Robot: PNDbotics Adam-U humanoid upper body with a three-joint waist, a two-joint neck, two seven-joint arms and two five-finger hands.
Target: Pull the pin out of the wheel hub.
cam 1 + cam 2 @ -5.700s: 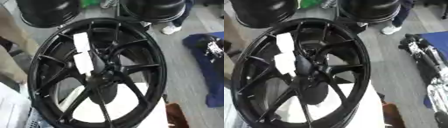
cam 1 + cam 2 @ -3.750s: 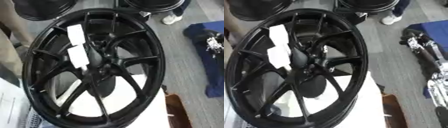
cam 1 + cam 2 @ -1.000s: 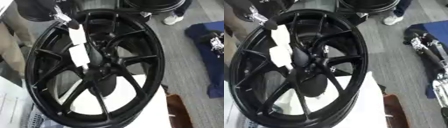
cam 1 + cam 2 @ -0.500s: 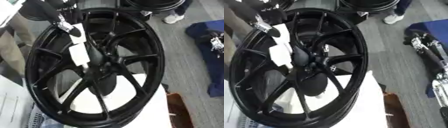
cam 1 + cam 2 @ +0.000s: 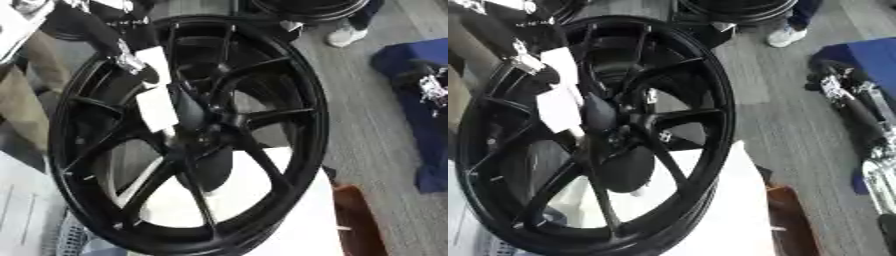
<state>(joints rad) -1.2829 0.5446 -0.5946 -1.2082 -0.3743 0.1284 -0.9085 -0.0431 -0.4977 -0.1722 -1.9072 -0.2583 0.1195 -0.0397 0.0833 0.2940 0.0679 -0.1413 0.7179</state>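
Black and glossy, the wheel (image 5: 188,135) fills most of both views, tilted on edge, its thin curved spokes running from a wide round rim to the hub (image 5: 203,131) near the middle. It rests on a white surface (image 5: 297,220) that shows through the lower gaps between the spokes. Grey plank floor (image 5: 367,120) lies to the right, matte and streaked. More black wheels (image 5: 306,7) stand at the far edge, and beside them is a white shoe (image 5: 346,35) of a person who touches nothing. A blue mat (image 5: 868,60) lies on the floor at the right with a black and silver arm (image 5: 859,107) lying over it, and I cannot tell how its hand is set. A brown open bin sits at the lower right beside the white surface. The robot's left hand (image 5: 131,57) comes in from the upper left over the rim, black with silver joints, its fingers at the upper white block, above the spokes; I cannot tell whether they are curled or straight. Two white blocks, the pin's handle, stand up off the wheel just under that hand and cover part of the hub. The rest of the pin I cannot make out; dark hub and blocks hide that spot.
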